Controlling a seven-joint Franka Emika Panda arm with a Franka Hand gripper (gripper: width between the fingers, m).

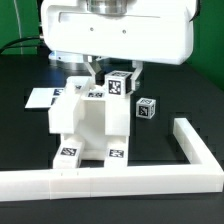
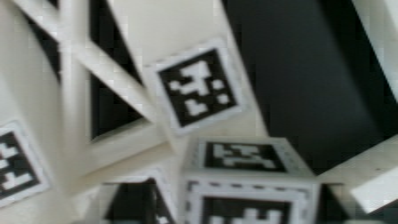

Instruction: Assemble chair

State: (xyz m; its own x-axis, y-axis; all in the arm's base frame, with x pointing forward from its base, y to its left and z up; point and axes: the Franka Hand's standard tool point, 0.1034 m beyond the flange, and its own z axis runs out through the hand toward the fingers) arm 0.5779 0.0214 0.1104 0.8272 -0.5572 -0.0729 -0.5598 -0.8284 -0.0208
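Observation:
The chair's joined white parts (image 1: 85, 122) stand mid-table as a chunky block with tags on top and front. A tagged white block (image 1: 120, 85) sits at its upper back, right under my gripper (image 1: 112, 74), which hangs from the big white hand. In the wrist view that tagged block (image 2: 240, 172) lies between my gripper's (image 2: 240, 208) fingers, with dark strips on both sides. Blur hides whether the fingers touch it. A long tagged slat (image 2: 199, 85) runs past it. A small tagged cube (image 1: 146, 108) lies loose toward the exterior view's right.
The white L-shaped border rail (image 1: 120, 180) runs along the front and up the exterior view's right side. The marker board (image 1: 42, 98) lies flat at the exterior view's left. A black cable (image 1: 15, 45) trails at the back left.

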